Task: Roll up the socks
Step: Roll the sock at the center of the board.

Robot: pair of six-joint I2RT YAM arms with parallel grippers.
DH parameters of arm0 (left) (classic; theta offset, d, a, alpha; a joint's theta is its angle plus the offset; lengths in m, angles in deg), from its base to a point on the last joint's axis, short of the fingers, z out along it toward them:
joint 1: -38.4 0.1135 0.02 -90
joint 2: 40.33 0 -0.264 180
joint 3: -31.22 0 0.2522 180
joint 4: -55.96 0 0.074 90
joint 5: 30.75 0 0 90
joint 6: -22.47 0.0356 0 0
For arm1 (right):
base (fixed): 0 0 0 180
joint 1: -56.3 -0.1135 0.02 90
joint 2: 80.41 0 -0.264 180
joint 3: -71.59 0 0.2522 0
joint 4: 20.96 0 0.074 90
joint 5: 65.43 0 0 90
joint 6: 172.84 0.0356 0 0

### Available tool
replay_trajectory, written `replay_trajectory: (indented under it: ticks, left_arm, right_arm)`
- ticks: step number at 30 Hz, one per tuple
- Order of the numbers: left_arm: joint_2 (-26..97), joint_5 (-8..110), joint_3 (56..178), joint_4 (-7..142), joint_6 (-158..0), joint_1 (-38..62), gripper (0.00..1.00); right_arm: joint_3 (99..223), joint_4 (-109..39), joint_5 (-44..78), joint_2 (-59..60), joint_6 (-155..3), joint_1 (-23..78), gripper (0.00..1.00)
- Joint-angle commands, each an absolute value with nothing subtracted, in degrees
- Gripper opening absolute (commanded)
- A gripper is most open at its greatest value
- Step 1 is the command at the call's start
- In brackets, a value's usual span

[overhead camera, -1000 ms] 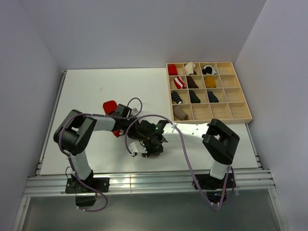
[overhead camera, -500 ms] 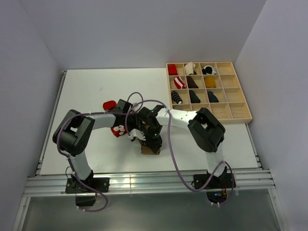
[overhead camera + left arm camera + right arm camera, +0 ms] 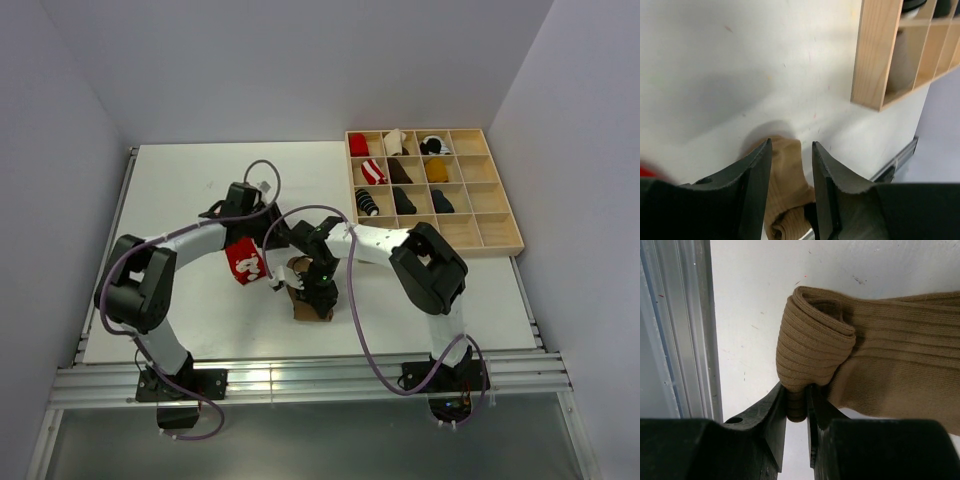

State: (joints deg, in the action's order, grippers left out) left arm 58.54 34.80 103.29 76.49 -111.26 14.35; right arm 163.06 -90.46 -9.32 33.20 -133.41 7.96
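Observation:
The tan sock [image 3: 875, 345] lies flat on the white table, its near end rolled into a thick coil. My right gripper [image 3: 796, 399] is shut on the lower edge of that coil. From above, the tan sock [image 3: 303, 292] sits mid-table under the right gripper [image 3: 320, 292]. My left gripper [image 3: 791, 146] is open, hovering above the tan sock's [image 3: 785, 170] far end with nothing between its fingers. It stands [image 3: 280, 238] just behind the sock. The red sock [image 3: 243, 262] with white marks lies flat to the left of the tan one, beside the left arm.
A wooden compartment tray [image 3: 497, 240] with several sock bundles stands at the back right; its corner [image 3: 872, 60] shows in the left wrist view. The table's metal rail [image 3: 680, 330] runs close to the rolled end.
My left gripper has opened and drawn back and up, away from the socks, its arm swinging toward the rear. The right gripper has kept its hold on the tan roll.

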Motion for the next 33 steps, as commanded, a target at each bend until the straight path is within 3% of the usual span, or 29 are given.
replay_trajectory:
  ticks: [1,7,11,18,25,33]
  left_arm:
    - [53.0,39.6,104.5,77.6,-111.2,18.8,0.42]
    - [38.6,47.1,96.9,76.3,-115.4,25.7,0.36]
    - [26.0,51.1,91.6,74.3,-118.8,28.5,0.38]
    - [13.2,44.4,84.7,65.8,-114.0,26.7,0.39]
    - [8.4,47.3,76.8,59.2,-105.0,11.4,0.43]
    - [17.3,53.0,74.6,57.1,-99.6,-7.6,0.44]
  right_arm:
    - [161.7,-90.7,-3.8,36.5,-133.6,8.2,0.24]
    - [164.8,-94.1,-4.1,38.9,-133.3,8.6,0.24]
    - [169.8,-99.6,-5.1,42.9,-133.6,9.3,0.24]
    - [177.4,-107.0,-6.9,49.8,-134.6,10.9,0.24]
    - [184.5,-113.4,-7.3,56.7,-134.4,12.7,0.24]
    - [187.5,-115.9,-7.7,60.0,-134.3,13.8,0.24]
